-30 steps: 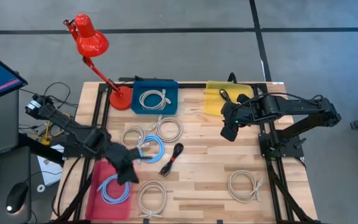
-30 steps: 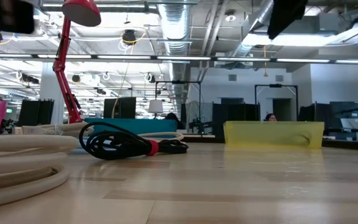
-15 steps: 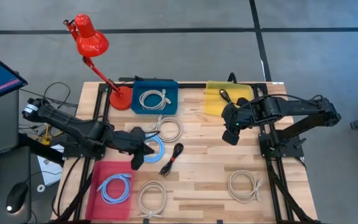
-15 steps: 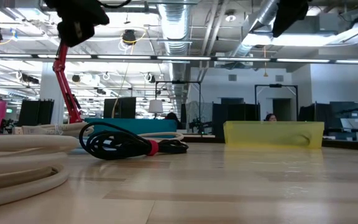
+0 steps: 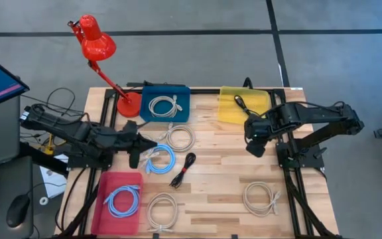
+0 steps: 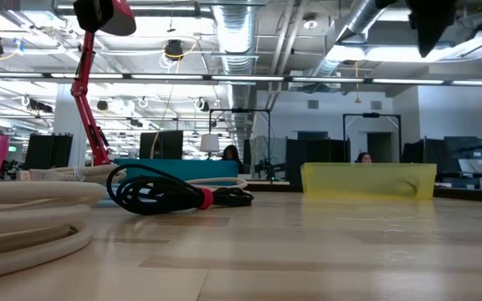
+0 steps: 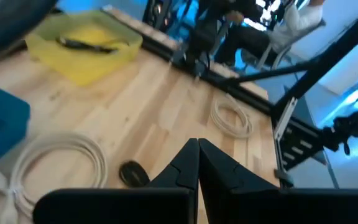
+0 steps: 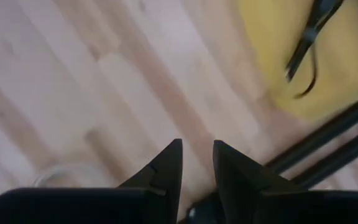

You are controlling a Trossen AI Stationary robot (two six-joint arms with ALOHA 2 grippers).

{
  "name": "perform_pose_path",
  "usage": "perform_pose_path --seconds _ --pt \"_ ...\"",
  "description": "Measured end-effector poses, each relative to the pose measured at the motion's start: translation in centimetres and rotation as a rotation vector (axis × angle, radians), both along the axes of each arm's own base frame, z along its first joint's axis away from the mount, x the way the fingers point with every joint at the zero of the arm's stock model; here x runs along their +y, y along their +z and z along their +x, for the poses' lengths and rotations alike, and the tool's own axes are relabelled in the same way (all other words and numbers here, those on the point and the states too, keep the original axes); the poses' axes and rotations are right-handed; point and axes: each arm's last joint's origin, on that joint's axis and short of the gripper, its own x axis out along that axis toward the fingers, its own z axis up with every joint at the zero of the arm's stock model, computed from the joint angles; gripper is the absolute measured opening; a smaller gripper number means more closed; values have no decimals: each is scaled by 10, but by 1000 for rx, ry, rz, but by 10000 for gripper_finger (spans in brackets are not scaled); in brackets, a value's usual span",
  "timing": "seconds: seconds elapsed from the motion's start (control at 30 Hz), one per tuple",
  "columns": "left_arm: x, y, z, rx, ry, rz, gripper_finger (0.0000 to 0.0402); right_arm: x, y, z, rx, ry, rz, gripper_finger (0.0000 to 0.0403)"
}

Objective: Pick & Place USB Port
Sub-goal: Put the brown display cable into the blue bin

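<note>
Black, thin USB cable with a red band around its middle lies loosely folded on the pale, butcher-block wooden table, near the middle, touching nothing that grips it. In the low view it reads as a glossy dark coil with a red collar.

Left pincer hangs just left of that cable, above the table, beside a coiled light-blue cable that lies between the two. Its dark fingers are pressed together, holding nothing; the left wrist view shows the tips meeting in a point.

Right pincer sits well to the right of the black cable, over bare wood just below a translucent yellow plastic tray that holds another thin black cable. Its fingers stand slightly parted with a narrow gap, empty.

Other items:
- blue rectangular bin with a cream cable coil inside
- pink flat tray with a light-blue coil
- cream rubbery coils on the wood
- red metal desk lamp at the table's far left corner
</note>
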Motion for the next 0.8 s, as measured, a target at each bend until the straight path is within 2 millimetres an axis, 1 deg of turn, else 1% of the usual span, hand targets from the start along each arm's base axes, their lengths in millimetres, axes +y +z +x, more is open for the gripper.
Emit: perform_pose_path --seconds 0.17,0.3,0.4,0.5,0.57,0.67,0.73,0.8 --pt "4 6 -8 -37 16 45 6 10 0 -2 19 39 89 82" --pt "4 7 -8 -41 23 53 6 22 0 -4 22 91 97 82" --pt "4 6 -8 -38 23 54 6 30 0 -6 11 61 92 88" --pt "4 6 -8 -39 23 54 6 38 -1 -8 5 40 96 103" --pt "4 6 -8 -38 23 54 6 42 -6 -10 19 21 95 119" --pt "4 6 -8 -38 23 54 6 48 -19 -13 60 -9 86 151" --pt "4 6 -8 -38 23 54 6 52 -31 -16 112 -7 97 174" --pt "4 6 -8 -38 22 57 6 59 -45 -19 159 31 128 195"
